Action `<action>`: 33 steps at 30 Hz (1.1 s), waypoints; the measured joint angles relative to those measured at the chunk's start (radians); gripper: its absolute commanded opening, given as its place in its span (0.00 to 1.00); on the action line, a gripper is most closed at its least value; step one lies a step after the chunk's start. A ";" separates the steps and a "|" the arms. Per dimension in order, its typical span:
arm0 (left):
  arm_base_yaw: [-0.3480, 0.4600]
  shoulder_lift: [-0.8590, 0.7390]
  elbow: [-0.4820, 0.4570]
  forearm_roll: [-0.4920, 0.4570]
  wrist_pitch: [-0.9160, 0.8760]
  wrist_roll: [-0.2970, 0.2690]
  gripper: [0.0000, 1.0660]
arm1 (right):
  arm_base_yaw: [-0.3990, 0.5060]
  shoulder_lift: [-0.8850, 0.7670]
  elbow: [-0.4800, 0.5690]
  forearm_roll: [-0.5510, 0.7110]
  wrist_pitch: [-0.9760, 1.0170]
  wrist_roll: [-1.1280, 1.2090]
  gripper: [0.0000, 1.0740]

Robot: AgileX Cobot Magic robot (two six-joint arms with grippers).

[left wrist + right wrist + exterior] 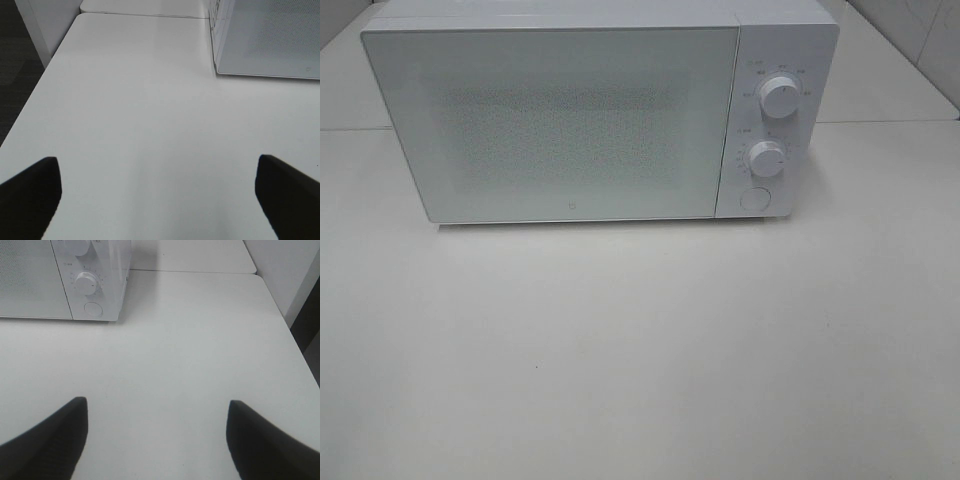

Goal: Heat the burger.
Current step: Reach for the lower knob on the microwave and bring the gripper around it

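The burger is out of view in all three views. A white microwave (570, 120) stands at the back of the white table (640, 350) with its door shut; the door's frosted panel hides the inside. Neither arm shows in the high view. In the left wrist view my left gripper (157, 195) is open over bare table, with the microwave's door corner (270, 40) ahead of it. In the right wrist view my right gripper (155, 435) is open over bare table, nothing between its black fingers (50, 440).
The microwave's control panel carries an upper knob (780, 97), a lower knob (767, 158) and a round button (754, 198); the lower knob (86, 283) and button (93, 308) also show in the right wrist view. Table edges drop to dark floor (15, 75).
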 measured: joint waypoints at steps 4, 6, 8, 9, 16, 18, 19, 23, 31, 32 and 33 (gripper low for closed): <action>0.000 0.000 0.000 0.000 0.000 0.000 0.92 | 0.000 0.000 0.000 0.000 0.000 0.000 0.71; 0.000 0.000 0.000 0.000 0.000 0.000 0.92 | 0.000 0.000 0.000 0.000 0.000 0.000 0.71; 0.000 0.000 0.000 0.000 0.000 0.000 0.92 | 0.000 0.000 0.000 0.000 0.000 0.000 0.71; 0.000 0.000 0.000 0.000 0.000 0.000 0.92 | 0.000 0.000 0.000 0.000 0.000 0.000 0.71; 0.000 0.000 0.000 0.000 0.000 0.000 0.92 | 0.000 0.000 0.000 0.000 0.000 0.000 0.71; 0.000 0.000 0.000 0.000 0.000 0.000 0.92 | 0.000 0.000 0.000 0.000 0.000 0.000 0.71; 0.000 0.000 0.000 0.000 0.000 0.000 0.92 | 0.000 0.000 0.000 0.000 0.000 0.000 0.71; 0.000 0.000 0.000 0.000 0.000 0.000 0.92 | 0.000 0.000 0.000 0.000 0.000 0.000 0.71; 0.000 0.000 0.000 0.000 0.000 0.000 0.92 | 0.000 0.000 0.000 0.000 0.000 0.001 0.71; 0.000 0.000 0.000 0.000 0.000 0.000 0.92 | 0.000 0.000 0.000 -0.003 0.000 0.002 0.71; 0.000 0.000 0.000 0.000 0.000 0.000 0.92 | 0.000 0.000 0.000 -0.003 0.000 0.002 0.71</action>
